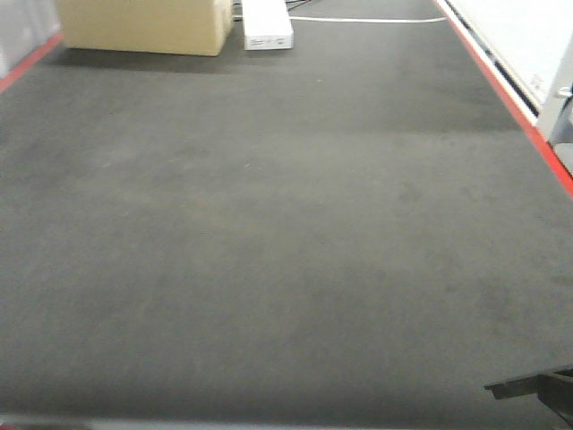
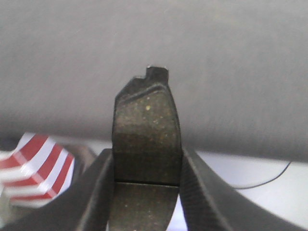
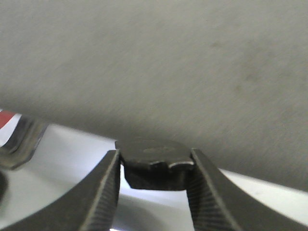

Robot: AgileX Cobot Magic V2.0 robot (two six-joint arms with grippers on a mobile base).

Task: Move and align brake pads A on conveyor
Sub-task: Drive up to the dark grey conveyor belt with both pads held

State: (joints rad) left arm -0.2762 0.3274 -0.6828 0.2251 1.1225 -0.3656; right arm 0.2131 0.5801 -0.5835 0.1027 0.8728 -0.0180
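The conveyor [image 1: 269, 233] fills the front view as a wide dark-grey belt with a red frame, and no pad lies on it there. In the left wrist view my left gripper [image 2: 147, 166] is shut on a brake pad [image 2: 147, 120] that stands up between the fingers, its cross groove level with the fingertips. In the right wrist view my right gripper [image 3: 155, 168] is shut on another brake pad [image 3: 154, 159], seen end-on. Both pads hang above the belt's near edge. Only a dark tip of the right gripper [image 1: 537, 387] shows in the front view.
A cardboard box [image 1: 143, 25] and a white device [image 1: 267, 25] sit at the belt's far end. A white wall panel [image 1: 519, 36] runs along the right frame. A red-and-white striped marking [image 2: 33, 166] and a shiny steel surface [image 3: 62, 168] lie below the belt edge.
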